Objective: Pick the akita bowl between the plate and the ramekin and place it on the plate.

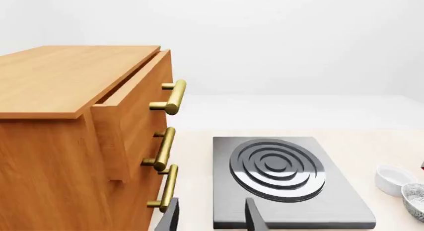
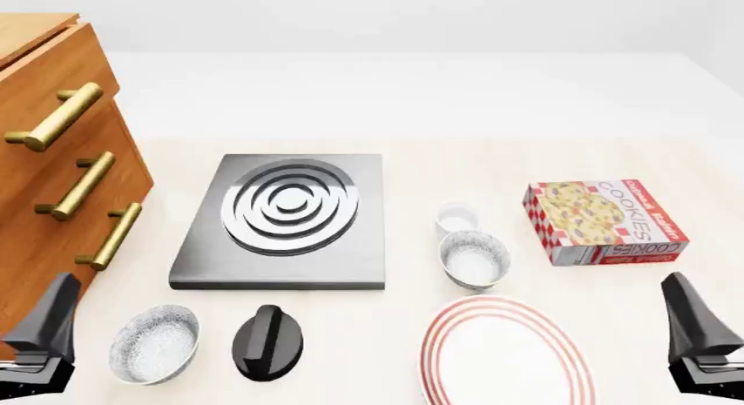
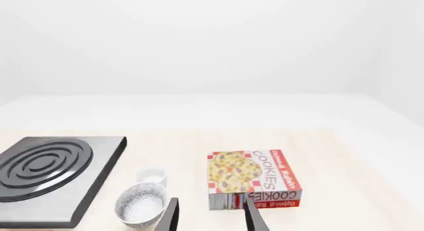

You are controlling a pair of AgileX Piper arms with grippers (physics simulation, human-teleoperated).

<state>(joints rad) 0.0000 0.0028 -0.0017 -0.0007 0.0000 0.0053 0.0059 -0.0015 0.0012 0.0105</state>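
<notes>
Front view, near edge first. Left gripper (image 2: 41, 340) low at 8 o'clock, right gripper (image 2: 701, 344) at 4 o'clock; both clear of everything, nothing held. In the wrist views each shows two dark fingers set a moderate gap apart with bare space between.

The plate (image 2: 506, 353), white with red rings, lies flat at 5 o'clock, its near rim cut by the picture edge. A second speckled bowl (image 2: 153, 343) sits at 7 o'clock, with a black knob (image 2: 267, 340) just beside it toward the centre.

The akita bowl (image 2: 473, 259) stands just beyond the plate's far rim, upright, mouth facing up, whitish inside. It is round, so no long axis to note. It appears just apart from the plate; from this angle I cannot tell whether it touches the ramekin (image 2: 457, 219), which sits directly behind it toward 12 o'clock.

Around it: the grey burner slab (image 2: 285, 220) with raised concentric rings lies at its 9 o'clock, near but apart. The cookie box (image 2: 604, 222) lies flat at its 2 o'clock, apart. Nothing sits over the bowl or between it and the plate.

Farthest left, at 10 o'clock, the wooden drawer cabinet (image 2: 47, 161) with brass handles; in the left wrist view its top drawer stands slightly pulled out.
</notes>
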